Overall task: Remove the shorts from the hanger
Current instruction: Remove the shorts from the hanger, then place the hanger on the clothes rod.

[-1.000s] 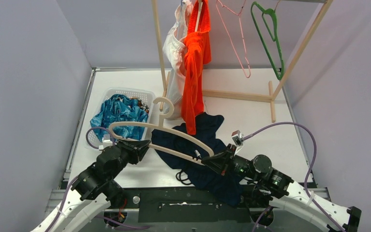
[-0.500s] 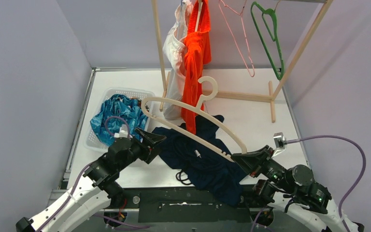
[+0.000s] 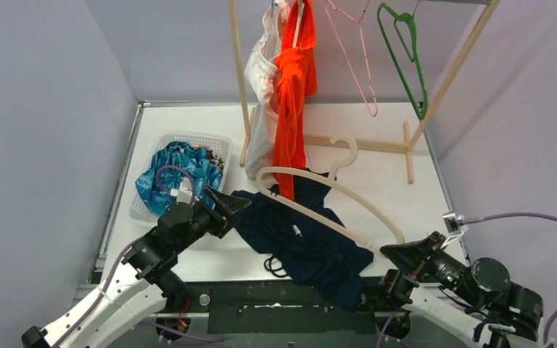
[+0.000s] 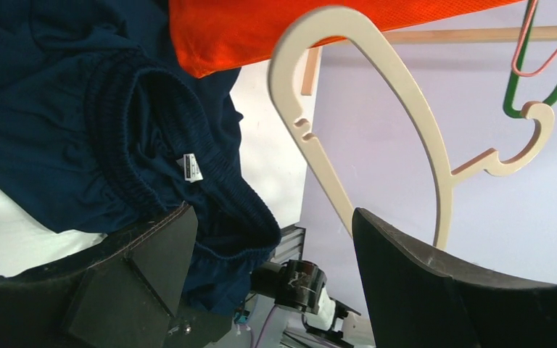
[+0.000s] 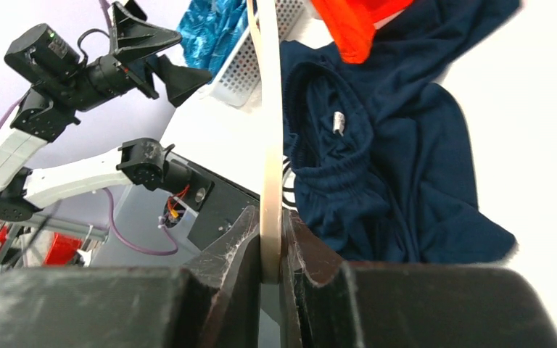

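The dark navy shorts (image 3: pixel 297 243) lie crumpled on the table, free of the cream hanger (image 3: pixel 333 197). My right gripper (image 3: pixel 400 254) is shut on the hanger's right end (image 5: pixel 270 130) and holds it over the shorts (image 5: pixel 392 167). My left gripper (image 3: pixel 228 206) stands open at the shorts' left edge with nothing gripped; the waistband (image 4: pixel 152 145) lies well below its fingers. Bright orange shorts (image 3: pixel 294 94) and white shorts (image 3: pixel 261 80) hang on the wooden rack (image 3: pixel 435 94). Teal-blue shorts (image 3: pixel 178 174) fill the basket.
A white basket (image 3: pixel 221 141) stands at the left of the table. A pink hanger (image 3: pixel 355 58) and a green hanger (image 3: pixel 406 51) hang bare on the rack. The rack's base bars (image 3: pixel 377 143) cross the far right of the table.
My left gripper opened and let go of the hanger's left end. The right arm carried the hanger to the right, away from the left gripper. The navy shorts stayed on the table.
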